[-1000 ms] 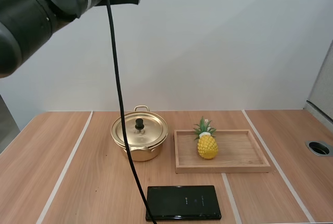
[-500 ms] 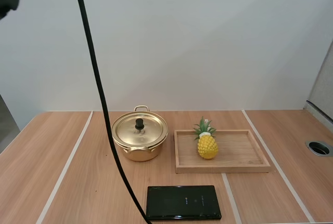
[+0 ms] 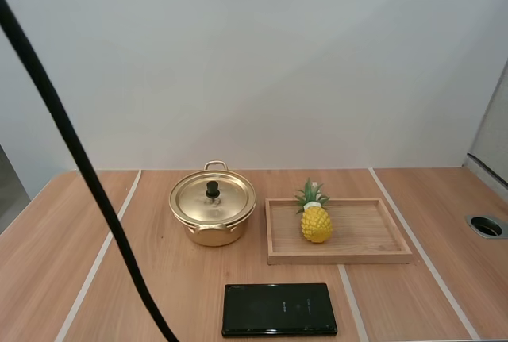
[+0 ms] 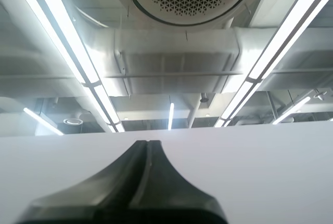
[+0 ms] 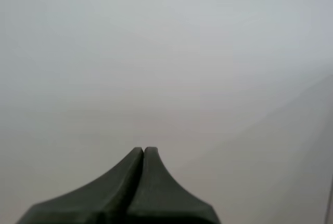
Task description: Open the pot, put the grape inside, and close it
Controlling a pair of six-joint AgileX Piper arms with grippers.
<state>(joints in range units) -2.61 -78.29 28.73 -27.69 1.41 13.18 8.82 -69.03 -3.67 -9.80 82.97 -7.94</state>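
Wood covers the surface (image 3: 143, 278), and a white wall stands behind it. A gold pot (image 3: 210, 235) sits near the middle with its lid (image 3: 230, 199) on, and just to its right lies a tray (image 3: 373, 239) with a yellow pineapple (image 3: 317, 223) standing up at its left end, close to the pot but not touching it, while a flat black slab (image 3: 279, 309) lies nearer the front, apart from both. The left jaws are pressed together with nothing in them, and the right jaws are pressed together the same way, holding nothing.
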